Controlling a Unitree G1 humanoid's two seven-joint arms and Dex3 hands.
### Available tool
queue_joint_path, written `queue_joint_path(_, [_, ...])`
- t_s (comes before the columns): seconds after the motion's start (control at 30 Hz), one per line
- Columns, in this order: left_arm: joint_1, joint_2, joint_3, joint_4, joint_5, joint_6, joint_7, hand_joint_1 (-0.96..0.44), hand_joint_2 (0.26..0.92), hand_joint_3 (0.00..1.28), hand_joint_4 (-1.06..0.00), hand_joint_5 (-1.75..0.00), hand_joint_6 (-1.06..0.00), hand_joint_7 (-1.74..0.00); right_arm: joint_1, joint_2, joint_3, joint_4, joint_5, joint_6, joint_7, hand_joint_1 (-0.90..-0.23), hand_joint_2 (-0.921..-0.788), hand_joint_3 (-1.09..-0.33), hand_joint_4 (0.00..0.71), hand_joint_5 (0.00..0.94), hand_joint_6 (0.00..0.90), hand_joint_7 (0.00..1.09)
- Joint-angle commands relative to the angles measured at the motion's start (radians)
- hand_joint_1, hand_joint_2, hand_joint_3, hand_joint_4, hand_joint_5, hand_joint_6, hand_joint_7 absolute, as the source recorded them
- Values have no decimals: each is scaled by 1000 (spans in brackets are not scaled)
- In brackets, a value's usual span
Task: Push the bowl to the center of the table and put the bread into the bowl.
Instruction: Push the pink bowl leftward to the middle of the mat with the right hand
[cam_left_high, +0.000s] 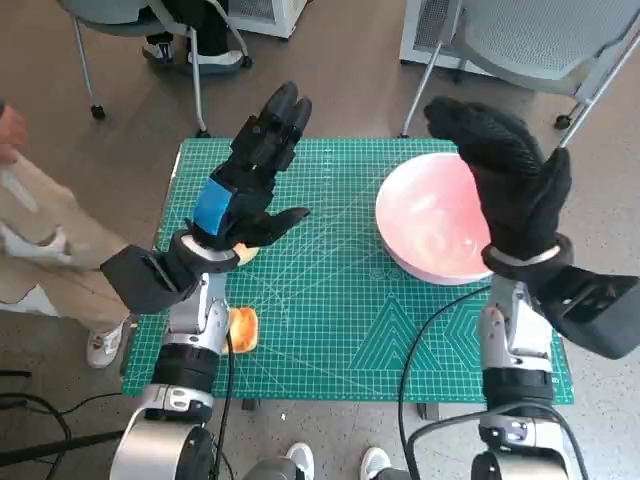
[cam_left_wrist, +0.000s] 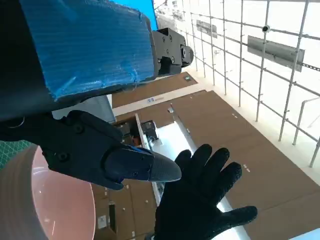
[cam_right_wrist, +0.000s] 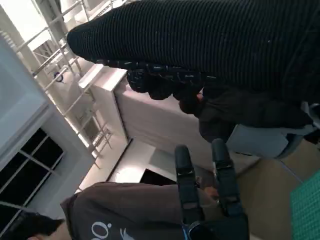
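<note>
**Bowl at the mat's right, bread at its left edge, both hands raised**

The shallow round pink bowl (cam_left_high: 435, 222) sits on the right part of the green gridded cutting mat (cam_left_high: 340, 320), toward its far side, with nothing inside it. Its pale rim also shows in the left wrist view (cam_left_wrist: 30, 200). The two small golden-brown pieces of bread (cam_left_high: 243, 328) lie near the mat's left edge, well apart from the bowl; one is largely hidden under the left forearm.

The black left hand with blue tape on its back (cam_left_high: 252, 175) is lifted above the mat's left half, fingers straight and spread, holding nothing. The right hand in the black knitted glove (cam_left_high: 505, 175) is raised over the bowl's right rim, fingers slightly bent, also holding nothing.

A person in beige clothing (cam_left_high: 35, 240) stands left of the table. Grey chairs (cam_left_high: 540, 40) stand on the floor beyond it.
</note>
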Motion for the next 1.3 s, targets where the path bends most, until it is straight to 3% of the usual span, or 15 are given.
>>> queue_joint_path(0.03, [-13, -8, 5, 14, -9, -7, -8, -528, 921, 210, 0, 0, -83, -105, -21, -38, -38, 94, 12, -8, 19, -631, -921, -733, 259, 2, 93, 551])
queue_joint_path(0.17, [-15, -8, 10, 19, -17, -4, -15, -529, 921, 210, 0, 0, -85, -107, -62, -76, -68, 216, -25, -52, -6, -623, -921, -737, 262, 4, 97, 544])
queue_joint_path(0.37, [-12, -8, 14, 16, -23, -1, -21, -527, 921, 211, -1, 0, -85, -110, -127, -148, -107, 413, -87, -92, -91, -625, -921, -750, 263, 2, 110, 490])
queue_joint_path(0.67, [-12, -9, 22, 23, -35, 1, -35, -525, 921, 211, -1, -1, -85, -112, -215, -202, -164, 630, -86, -22, -184, -638, -921, -752, 242, 0, 98, 449])
queue_joint_path(0.97, [-10, -7, 30, 20, -56, 15, -56, -522, 921, 206, -4, -2, -87, -115, -230, -220, -198, 721, -92, 59, -221, -617, -921, -788, 233, 0, 129, 342])
queue_joint_path(1.3, [-6, -4, 37, 11, -68, 35, -66, -523, 921, 200, -8, -3, -87, -116, -216, -241, -192, 775, -135, 124, -286, -581, -921, -856, 230, 4, 176, 289])
